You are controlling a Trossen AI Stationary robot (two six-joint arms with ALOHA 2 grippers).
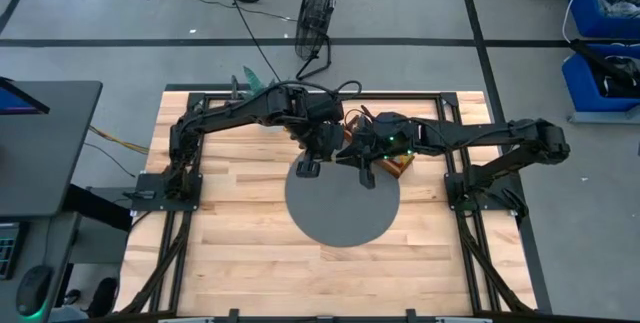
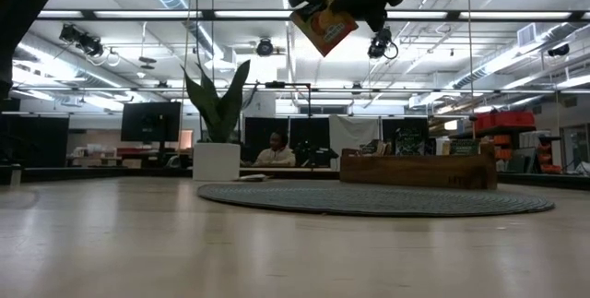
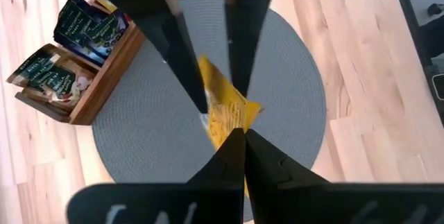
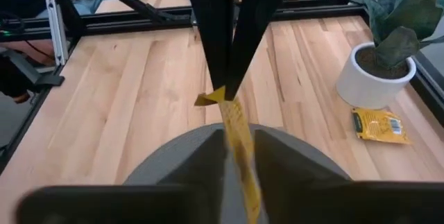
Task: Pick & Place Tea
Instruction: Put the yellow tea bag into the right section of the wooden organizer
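Observation:
A yellow tea packet (image 2: 324,23) is held high above the round grey mat (image 1: 340,213), between both grippers. My left gripper (image 3: 236,141) and my right gripper (image 4: 239,158) meet over the mat's far edge, and the left is shut on this packet while the right is still closing on it. The arms hide it in the high view. A second yellow packet (image 4: 378,123) lies flat on the wood beside the plant pot. Several dark packets (image 3: 83,26) stand in the brown wooden tray (image 3: 104,78). My left gripper pinches one end of the yellow packet (image 3: 223,128) between its two fingers, coming from above and pointing down. In the right wrist view its fingertips close on a corner (image 4: 208,100). The packet is lifted clear and tilted. My right gripper has the packet's other end (image 4: 239,144) between its two fingers, which show it edge-on. The fingers slant down from the table's right side. The packet hangs clear of the mat between the two grippers.
The tray (image 1: 400,166) sits at the mat's far right rim. A white pot with a green plant (image 4: 378,71) stands near the far edge of the table. Bare wood lies in front of the mat. A person (image 2: 275,153) sits in the room behind.

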